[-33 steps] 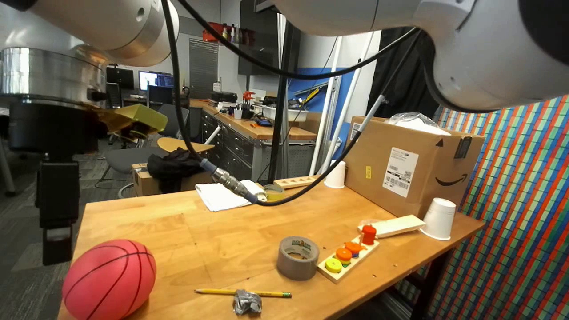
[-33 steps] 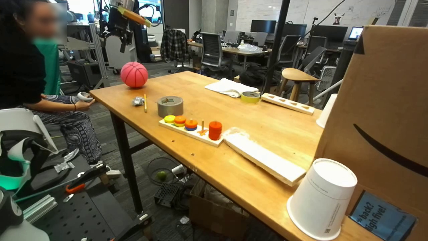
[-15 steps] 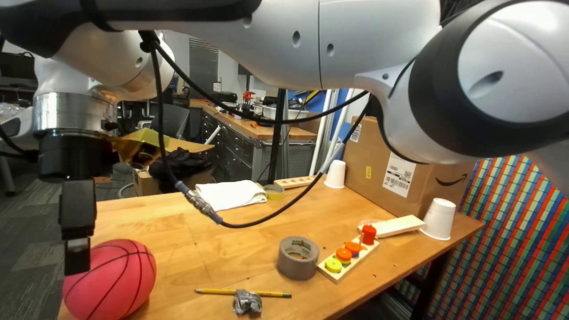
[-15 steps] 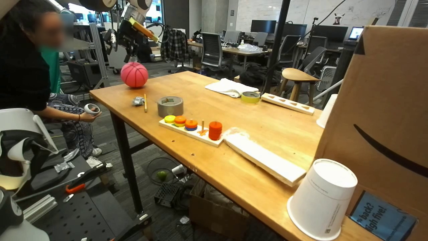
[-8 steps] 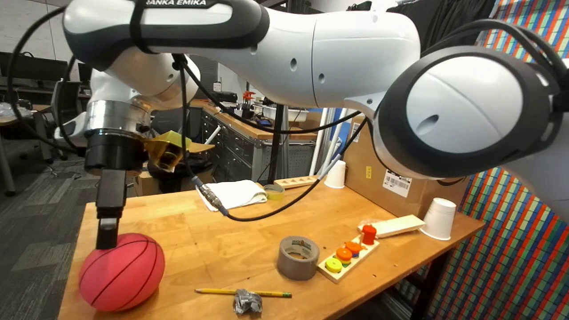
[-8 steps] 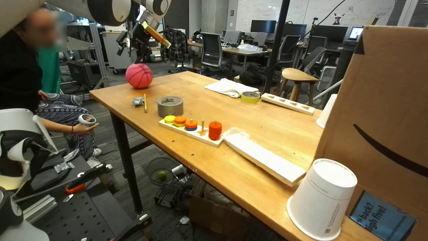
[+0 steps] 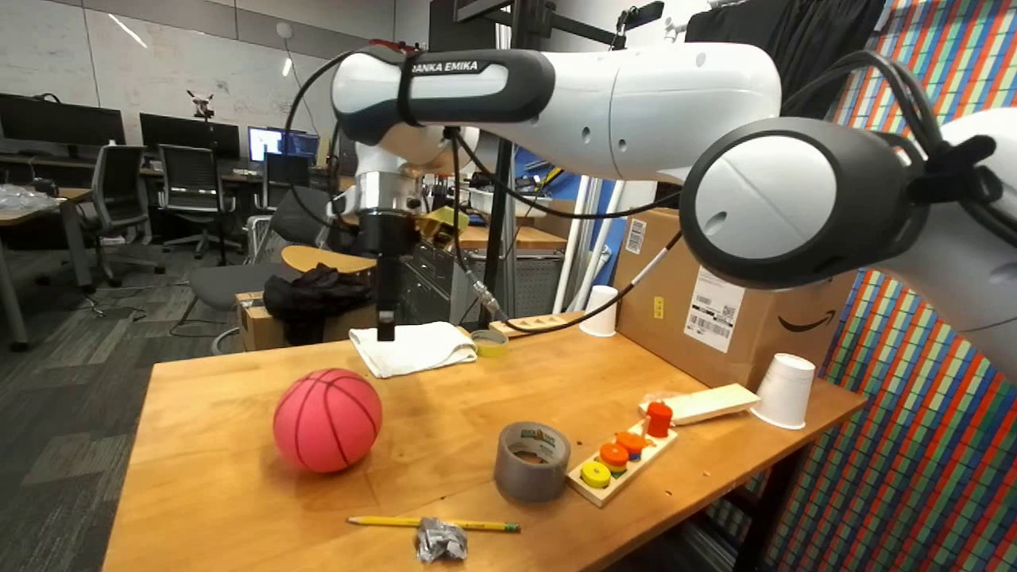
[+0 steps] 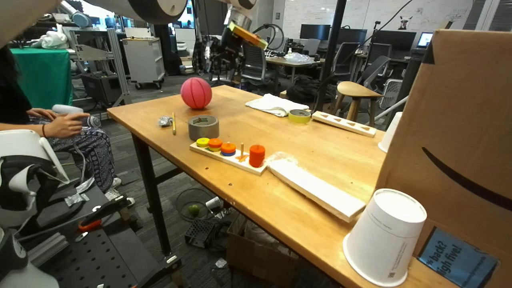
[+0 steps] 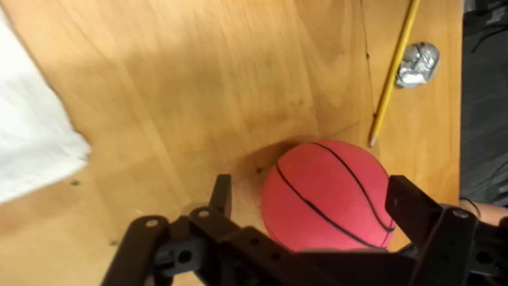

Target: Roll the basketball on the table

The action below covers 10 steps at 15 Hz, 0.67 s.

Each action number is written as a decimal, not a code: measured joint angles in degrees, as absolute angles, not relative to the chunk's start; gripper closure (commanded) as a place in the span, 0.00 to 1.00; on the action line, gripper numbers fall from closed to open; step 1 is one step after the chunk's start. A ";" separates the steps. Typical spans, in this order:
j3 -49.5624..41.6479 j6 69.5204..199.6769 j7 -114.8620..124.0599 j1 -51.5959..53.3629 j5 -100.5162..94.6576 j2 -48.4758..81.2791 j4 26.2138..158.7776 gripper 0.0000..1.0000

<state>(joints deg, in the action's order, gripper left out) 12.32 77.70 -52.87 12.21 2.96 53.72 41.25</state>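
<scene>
The pink basketball [image 7: 327,420] with black lines rests on the wooden table [image 7: 238,508]. It also shows near the table's far end in an exterior view [image 8: 196,93]. My gripper [image 7: 386,330] hangs above table height, up and to one side of the ball, and looks apart from it. It also shows in an exterior view [image 8: 226,66], higher than the ball. In the wrist view the gripper [image 9: 309,194] has its fingers wide apart and empty; the ball [image 9: 325,194] appears below, between them, partly hidden by the gripper's body.
A yellow pencil [image 7: 433,523], crumpled foil [image 7: 442,540], grey tape roll [image 7: 533,462] and ring-peg toy [image 7: 624,465] lie near the ball. A white cloth [image 7: 413,349], yellow tape [image 7: 490,344], white cups [image 7: 785,392] and cardboard box [image 7: 715,302] stand farther off. A person [image 8: 60,124] sits beside the table.
The ball has rolled from the table's end toward its middle. My gripper first came down by the ball, then moved the same way along the table and now sits apart from the ball.
</scene>
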 measured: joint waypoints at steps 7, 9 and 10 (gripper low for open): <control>10.00 83.07 -53.51 5.54 2.02 43.81 40.18 0.00; 11.37 83.21 -53.47 6.15 3.01 41.14 41.75 0.00; 12.15 83.45 -53.45 6.52 3.63 39.99 43.13 0.00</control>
